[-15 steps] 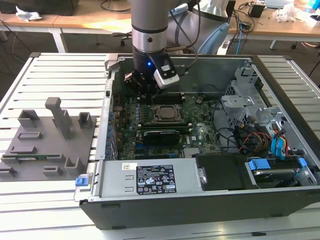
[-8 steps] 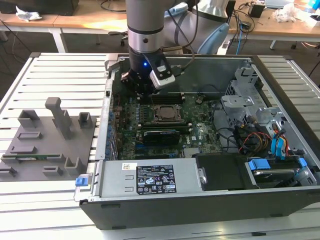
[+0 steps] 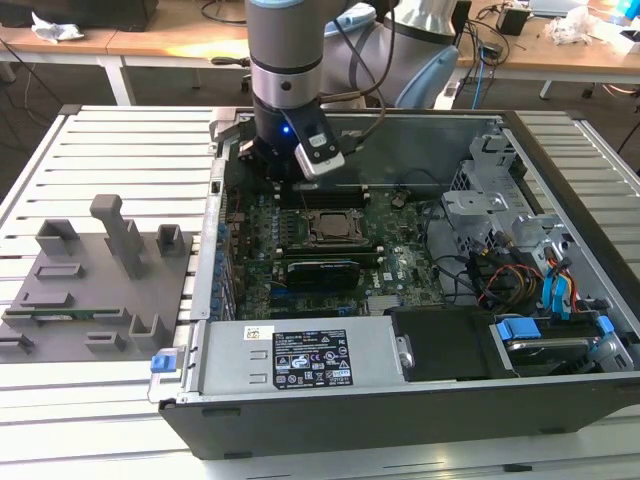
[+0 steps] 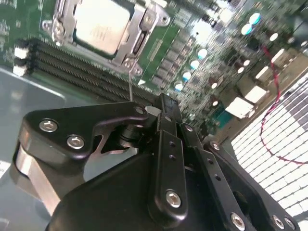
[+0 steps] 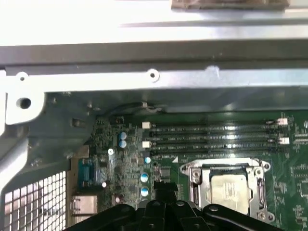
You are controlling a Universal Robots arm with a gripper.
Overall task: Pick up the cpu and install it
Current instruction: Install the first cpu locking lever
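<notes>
The cpu (image 3: 330, 228) lies flat in the motherboard's socket, silver top up, with the metal socket frame (image 3: 352, 240) around it. Both wrist views show the cpu (image 4: 101, 26) (image 5: 230, 186) inside that frame (image 4: 139, 29) (image 5: 195, 178). My gripper (image 3: 283, 170) hangs over the board's rear edge inside the open computer case, beyond the socket and toward the exterior view's left. Its black fingers (image 4: 166, 103) (image 5: 163, 185) are shut together with nothing between them. They are clear of the cpu and above the board.
The case's back wall (image 5: 154, 72) stands just beyond the gripper. Empty memory slots (image 5: 216, 137) run between that wall and the socket. A power supply (image 3: 300, 355) fills the case front; a drive cage (image 3: 480, 200) and cables (image 3: 520, 280) are on the exterior view's right. A grey fixture tray (image 3: 90, 280) sits outside.
</notes>
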